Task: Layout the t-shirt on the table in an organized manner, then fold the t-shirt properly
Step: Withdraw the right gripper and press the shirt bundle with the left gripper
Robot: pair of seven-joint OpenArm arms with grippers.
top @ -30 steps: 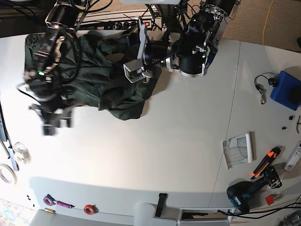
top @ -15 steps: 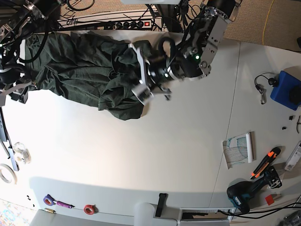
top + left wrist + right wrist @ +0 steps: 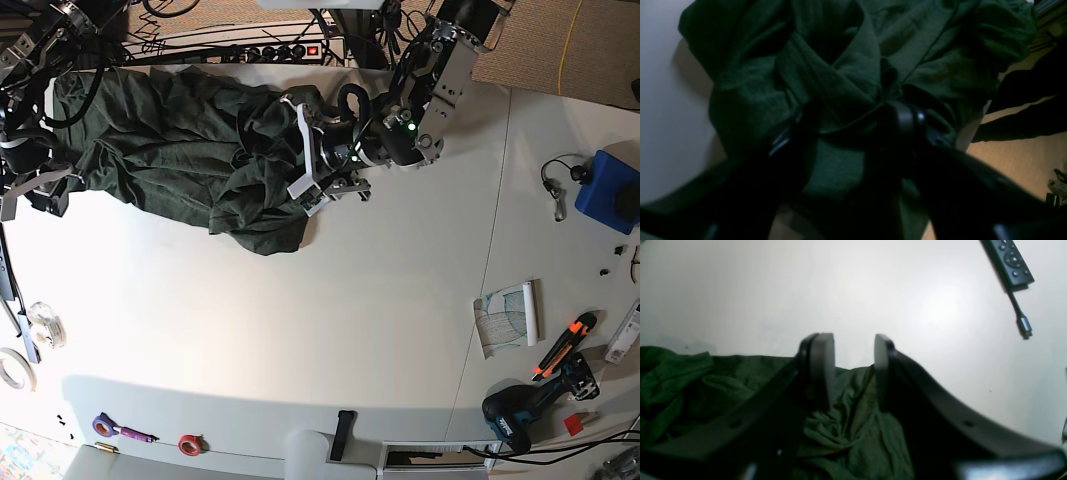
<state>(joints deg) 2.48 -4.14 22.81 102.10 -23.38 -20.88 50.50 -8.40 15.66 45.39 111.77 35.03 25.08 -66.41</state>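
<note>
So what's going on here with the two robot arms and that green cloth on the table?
A two-armed robot is laying out a crumpled dark green fabric t-shirt at the far edge of the white table. The left gripper straddles a bunched fold at one end, jaws apart. The right gripper hovers open over the shirt's other end. The shirt is not spread flat, so folding is not yet possible.
</note>
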